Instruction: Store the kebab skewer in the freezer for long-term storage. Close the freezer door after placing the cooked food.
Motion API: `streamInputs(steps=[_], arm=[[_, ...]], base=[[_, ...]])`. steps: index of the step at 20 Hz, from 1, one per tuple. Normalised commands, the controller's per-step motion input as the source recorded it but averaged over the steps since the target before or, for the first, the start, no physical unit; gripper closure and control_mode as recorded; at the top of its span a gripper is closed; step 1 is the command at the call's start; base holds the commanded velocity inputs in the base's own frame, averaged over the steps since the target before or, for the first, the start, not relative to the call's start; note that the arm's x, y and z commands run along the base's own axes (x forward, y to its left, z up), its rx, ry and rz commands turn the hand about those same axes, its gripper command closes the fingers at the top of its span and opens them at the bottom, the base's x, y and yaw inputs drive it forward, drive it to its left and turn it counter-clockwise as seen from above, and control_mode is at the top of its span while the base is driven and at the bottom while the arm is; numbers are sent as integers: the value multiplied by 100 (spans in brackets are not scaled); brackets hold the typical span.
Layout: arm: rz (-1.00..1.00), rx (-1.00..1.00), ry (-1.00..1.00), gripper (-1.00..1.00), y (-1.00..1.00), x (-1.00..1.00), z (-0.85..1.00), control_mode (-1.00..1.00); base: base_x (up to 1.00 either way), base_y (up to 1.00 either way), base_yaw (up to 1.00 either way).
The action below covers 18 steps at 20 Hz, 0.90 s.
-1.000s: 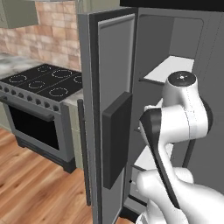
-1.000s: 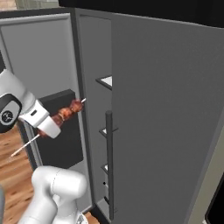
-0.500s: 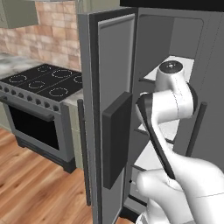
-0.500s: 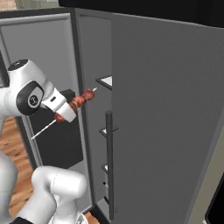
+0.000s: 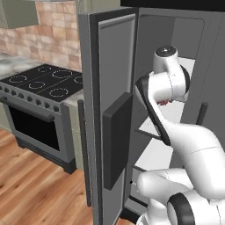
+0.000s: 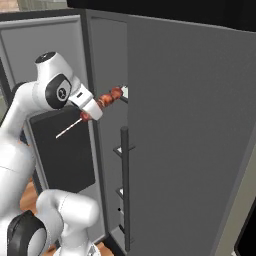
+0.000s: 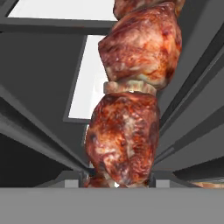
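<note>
- Right base view, upper left of frame: gripper (image 6: 91, 111) clamped on the kebab skewer (image 6: 107, 100), fingers closed around the meat.
- Skewer tilted: reddish-brown meat chunks point up and right toward frame centre, bare pale stick trails down and left from the gripper.
- Meat end sits at the opening of the freezer (image 6: 107, 65), close to the edge of a white shelf (image 6: 124, 92); contact with the shelf cannot be told.
- Freezer door (image 6: 55, 90) stands swung open at the left of the frame, its black dispenser panel (image 6: 62, 155) below the gripper.
- The plain grey fridge door (image 6: 195, 145) fills the right half of the frame, shut, with a dark vertical bar handle (image 6: 124, 190) at its left edge.
- Left base view: the arm reaches into the freezer at upper right of frame; a small red bit of the skewer (image 5: 163, 102) shows under the wrist, over a white shelf (image 5: 176, 112).
- Freezer door (image 5: 112, 70) open at frame centre, dispenser panel (image 5: 117, 138) seen edge-on.
- Stove (image 5: 41, 90) with black burners at the left of the frame, brick wall (image 5: 55, 26) behind it, wood floor (image 5: 35, 193) at lower left.
- Hand view: meat chunks (image 7: 131, 100) run up the middle of the frame, very close; white shelves (image 7: 94, 83) and dark grey freezer walls behind them.
</note>
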Motion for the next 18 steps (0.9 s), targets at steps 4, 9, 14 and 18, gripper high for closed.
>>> streamInputs(steps=[4,9,14,18], arm=[[-16,0,-7,100,-24,54,3,-100],[-32,0,-6,100,0,42,0,-100],[-8,4,0,100,-13,30,0,-100],[0,1,2,100,-10,44,0,-100]], base=[[0,0,0],[0,0,0],[0,0,0],[0,0,0]])
